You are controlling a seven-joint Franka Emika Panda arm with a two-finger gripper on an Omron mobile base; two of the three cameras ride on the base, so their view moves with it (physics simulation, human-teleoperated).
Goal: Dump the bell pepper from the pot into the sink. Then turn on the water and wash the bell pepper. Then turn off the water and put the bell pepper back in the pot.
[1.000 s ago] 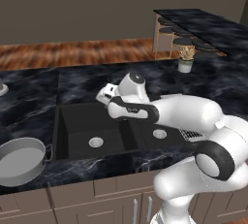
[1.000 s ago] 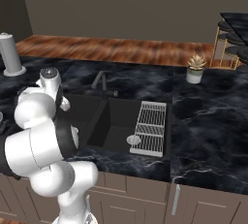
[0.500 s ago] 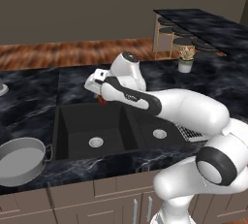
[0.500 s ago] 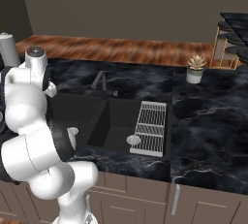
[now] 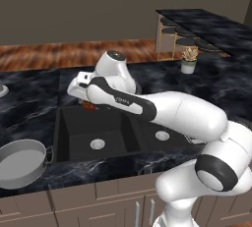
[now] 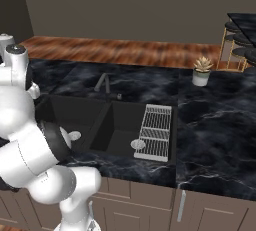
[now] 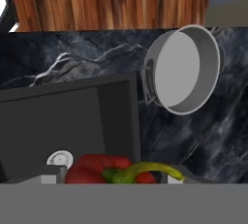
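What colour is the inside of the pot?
Plain pale grey, with nothing in it. The pot shows best in the hand view, sitting on the dark marbled counter.

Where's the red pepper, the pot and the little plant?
bell pepper [image 7: 94, 168]: hand view, on its red skin.
pot [image 5: 19, 162]: left base view, on its pale inside.
plant [image 6: 202, 71]: right base view, where the leaves meet its white cup.

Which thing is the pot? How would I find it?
Look at the black marble counter, then the black sink sunk into it. On the counter just beside the sink's left basin sits the pot, round, shallow and grey with a pale bare inside. It's the one round metal dish, unlike the ribbed drying rack.
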